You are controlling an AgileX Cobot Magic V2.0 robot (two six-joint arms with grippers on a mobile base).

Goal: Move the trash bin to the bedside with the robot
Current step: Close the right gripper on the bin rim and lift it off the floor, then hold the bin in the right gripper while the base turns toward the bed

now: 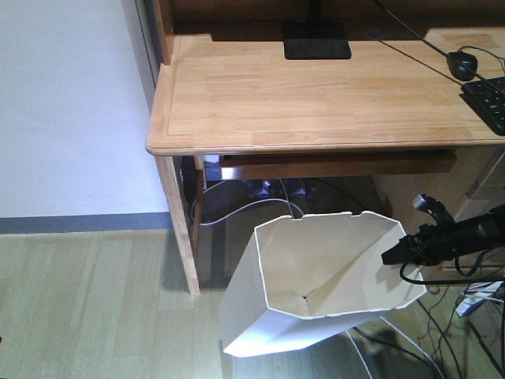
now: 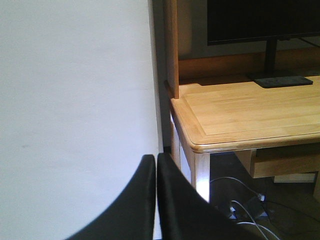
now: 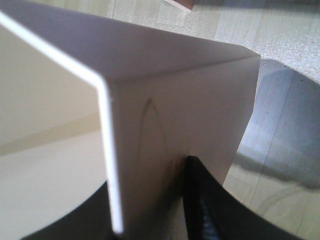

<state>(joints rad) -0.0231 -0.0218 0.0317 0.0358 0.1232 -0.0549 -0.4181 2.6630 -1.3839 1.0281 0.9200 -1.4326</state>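
The trash bin (image 1: pixel 245 316) sits tilted at 5 o'clock in the front view, below the tabletop (image 1: pixel 316 95) edge, with the right hand (image 1: pixel 390 257) clamped on its thin rim at 3 o'clock. Judged risk: the thin wall may flex and slip from so narrow a bite. Only the right wrist view confirms the wall between the fingers (image 3: pixel 215 205); only the left wrist view shows the left hand (image 2: pixel 154 165) closed, empty.

In the front view the right arm (image 1: pixel 465 233) and keyboard (image 1: pixel 489 99) were cut off by the right edge, and the monitor (image 1: pixel 316 38) was cut off above its base. In the right wrist view the bin (image 3: pixel 165 125) and fingers (image 3: pixel 212 210) were cut by the lower edge.
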